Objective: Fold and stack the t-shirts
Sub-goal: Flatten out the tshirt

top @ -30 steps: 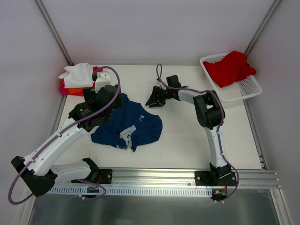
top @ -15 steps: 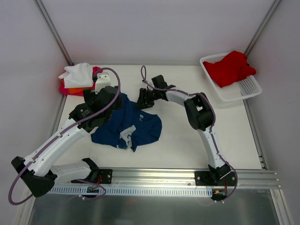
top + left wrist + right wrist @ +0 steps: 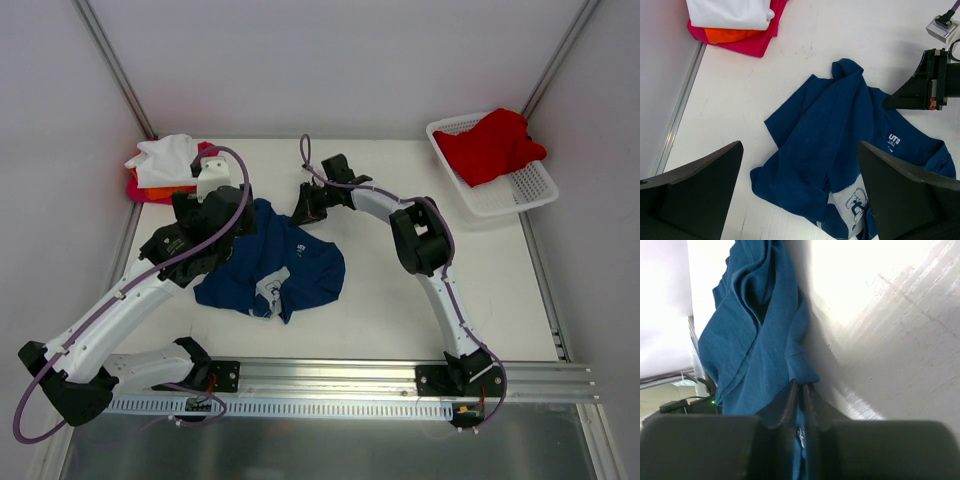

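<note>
- Found right gripper (image 3: 801, 387) pinched narrow on navy shirt (image 3: 275, 265), 1 o'clock edge.
- Found left gripper (image 3: 799, 147) wide, empty, above it.
- Noted red shirt (image 3: 490, 145) in basket (image 3: 530, 190), 2 o'clock.

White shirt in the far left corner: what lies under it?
An orange shirt, then a magenta shirt at the bottom. Only their edges show; the white shirt covers the rest.

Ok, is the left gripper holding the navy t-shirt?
No, the left gripper hangs above the navy t-shirt with its fingers spread wide, gripping nothing.
</note>
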